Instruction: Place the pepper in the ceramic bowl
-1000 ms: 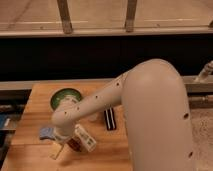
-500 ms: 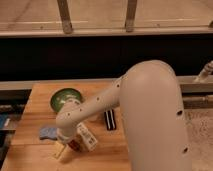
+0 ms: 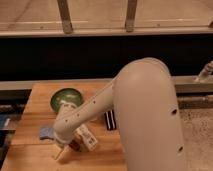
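Wooden table [image 3: 39,98] is sitting in front of a dark cabinet face, with metal rail posts up behind. I'm reaching my arm down across the table toward its near-left corner. My gripper [image 3: 61,149] is hanging low over the wood there, just left of the white bottle [image 3: 88,138], which is lying tilted on its side. I can't tell if the gripper is apart, together or clamped on anything, since my own wrist is blocking the tip. The pepper [image 3: 74,145] is showing as a small dark red patch squeezed between my gripper and the bottle, touching or nearly touching both. I'm not seeing it lifted clear of the table. The ceramic bowl [image 3: 66,99] is sitting further back on the left side of the table, well apart from the pepper, with nothing red showing inside it. A blue object [image 3: 46,132] is lying just beside my wrist and a black object [image 3: 110,120] is lying right of the bottle; neither is blocking the path to the bowl. I'm judging this as the grasp stage: the approach looks done and placement isn't. Left to do: close the grip if it isn't already, lift, carry back to the bowl, release. The bottle crowding the pepper is the main nuisance here.
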